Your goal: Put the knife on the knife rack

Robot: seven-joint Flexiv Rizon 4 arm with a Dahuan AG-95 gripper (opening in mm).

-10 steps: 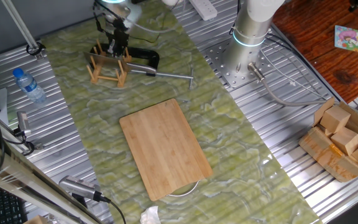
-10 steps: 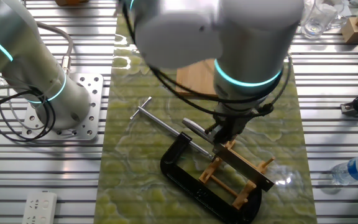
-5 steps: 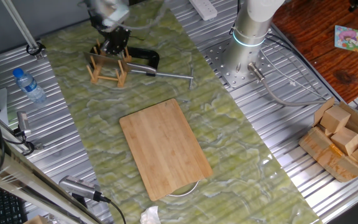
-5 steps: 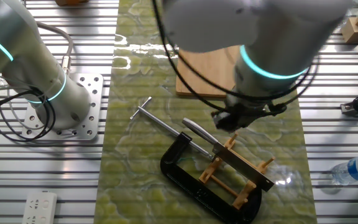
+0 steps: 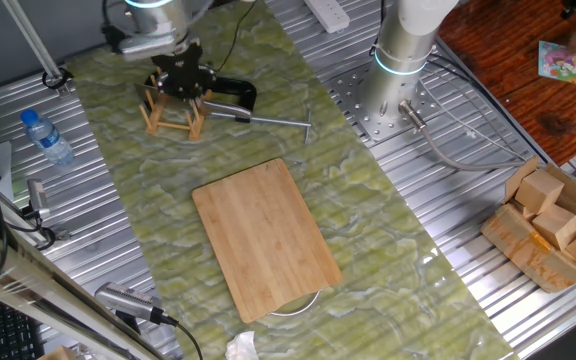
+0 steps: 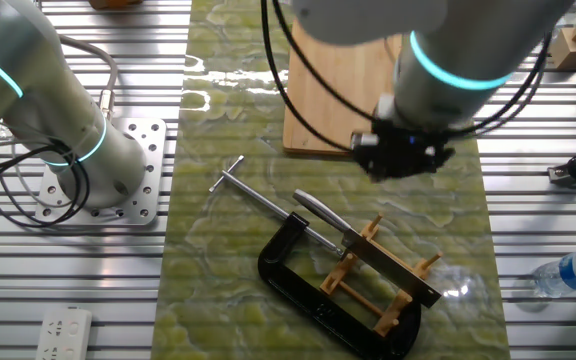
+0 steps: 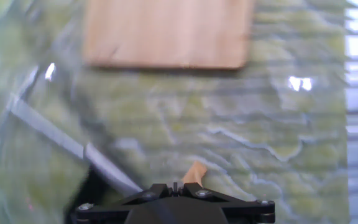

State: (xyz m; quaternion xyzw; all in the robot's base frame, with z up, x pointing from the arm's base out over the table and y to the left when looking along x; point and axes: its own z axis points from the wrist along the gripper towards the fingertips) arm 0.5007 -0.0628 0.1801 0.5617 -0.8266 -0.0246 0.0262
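Observation:
The knife stands in the light-wood knife rack [image 6: 383, 283], its dark blade [image 6: 400, 267] lying along the pegs and its slim silver handle [image 6: 318, 211] sticking out past the rack's end. The rack also shows in one fixed view [image 5: 173, 110], and one peg tip shows in the hand view [image 7: 194, 172]. My gripper [image 6: 404, 158] hangs above the rack and apart from it, also in one fixed view [image 5: 180, 78]. It is shut and holds nothing. In the hand view only its black base [image 7: 174, 194] shows, and the picture is blurred.
A black C-clamp [image 6: 298, 290] with a long metal rod [image 6: 258, 196] lies right against the rack. The bamboo cutting board [image 5: 265, 240] lies mid-mat. A water bottle [image 5: 46, 137] is to the left, and a box of wood blocks [image 5: 553, 225] at the right.
My gripper has let go of the knife, risen off the rack and drawn away from it. The knife stays in the rack.

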